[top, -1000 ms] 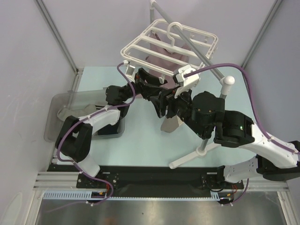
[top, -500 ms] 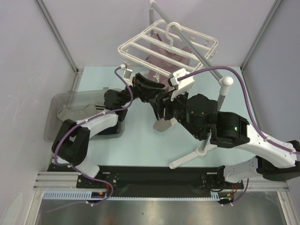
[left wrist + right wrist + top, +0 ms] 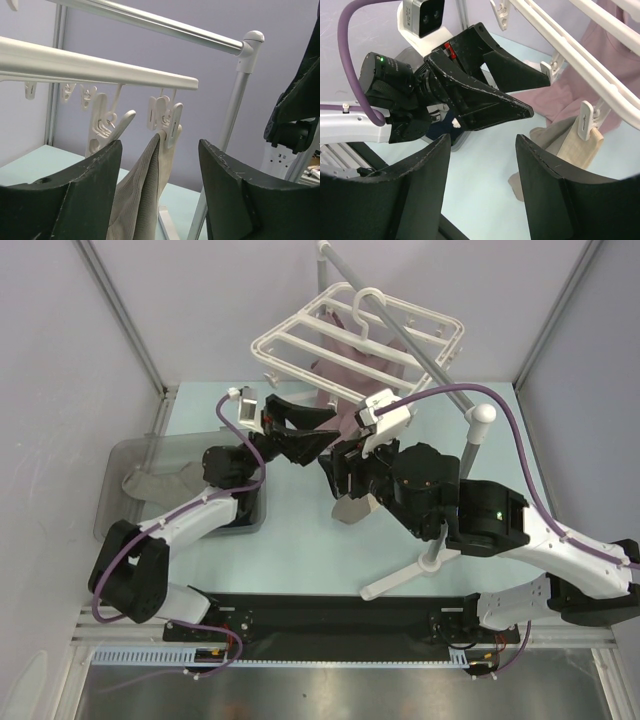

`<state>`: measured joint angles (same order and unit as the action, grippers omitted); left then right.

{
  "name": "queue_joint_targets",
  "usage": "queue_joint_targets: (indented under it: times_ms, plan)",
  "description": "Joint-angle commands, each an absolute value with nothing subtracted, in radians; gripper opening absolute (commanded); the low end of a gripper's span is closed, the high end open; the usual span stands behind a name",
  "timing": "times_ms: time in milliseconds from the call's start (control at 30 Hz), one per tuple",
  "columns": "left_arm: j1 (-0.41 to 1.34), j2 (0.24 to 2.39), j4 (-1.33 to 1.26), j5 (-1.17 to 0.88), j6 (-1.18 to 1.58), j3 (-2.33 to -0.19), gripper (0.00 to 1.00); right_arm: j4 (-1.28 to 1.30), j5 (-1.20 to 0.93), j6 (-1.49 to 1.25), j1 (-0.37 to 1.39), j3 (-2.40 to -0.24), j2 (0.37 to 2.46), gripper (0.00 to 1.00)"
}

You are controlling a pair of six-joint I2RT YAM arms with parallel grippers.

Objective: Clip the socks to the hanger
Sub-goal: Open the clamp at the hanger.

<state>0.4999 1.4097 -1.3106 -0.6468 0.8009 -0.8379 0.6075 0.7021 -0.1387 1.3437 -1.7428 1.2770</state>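
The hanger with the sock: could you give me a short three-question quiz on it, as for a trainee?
1. True or false: the left gripper holds the light sock.
2. The sock is: A hanging from a clip on the hanger; B lying flat; C rolled up.
3. What colour is the big cloth on the hanger?
Key: 1 false, jaws open; 2 A; 3 mauve-pink.

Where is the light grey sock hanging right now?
The sock hangs from a clip under the hanger, centre of the left wrist view; in the right wrist view it sits beside the mauve cloth.
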Motion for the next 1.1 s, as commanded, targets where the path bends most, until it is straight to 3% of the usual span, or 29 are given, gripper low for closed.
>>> queue_joint_targets:
  times_ms: [0, 133, 267, 400, 667, 867, 1067]
  plan:
    - [0.505, 1.399, -1.437, -0.630, 0.739, -0.865, 0.67, 0.574, 0.706, -0.144, 1.339, -1.746, 1.249, 0.60]
    - [0.505, 1.367, -1.433, -0.609, 0.709, -0.822, 0.67, 0.580, 0.704, -0.144, 1.338, -1.750, 1.246, 0.60]
    - [0.505, 1.342, -1.445, -0.609, 0.663, -0.766, 0.84, 0.578, 0.696, -0.140, 1.339, -1.747, 1.236, 0.61]
    - [0.503, 1.330, -1.359, -0.621, 0.537, -0.778, 0.87, 0.578, 0.692, -0.137, 1.341, -1.746, 1.232, 0.61]
    - [0.505, 1.414, -1.263, -0.651, 0.437, -0.899, 0.84, 0.589, 0.695, -0.135, 1.339, -1.744, 1.227, 0.61]
    - [0.511, 1.443, -1.272, -0.575, 0.384, -0.890, 0.77, 0.589, 0.699, -0.135, 1.339, -1.732, 1.216, 0.61]
    - [0.515, 1.505, -1.324, -0.635, 0.417, -0.930, 0.75, 0.588, 0.701, -0.135, 1.339, -1.723, 1.210, 0.61]
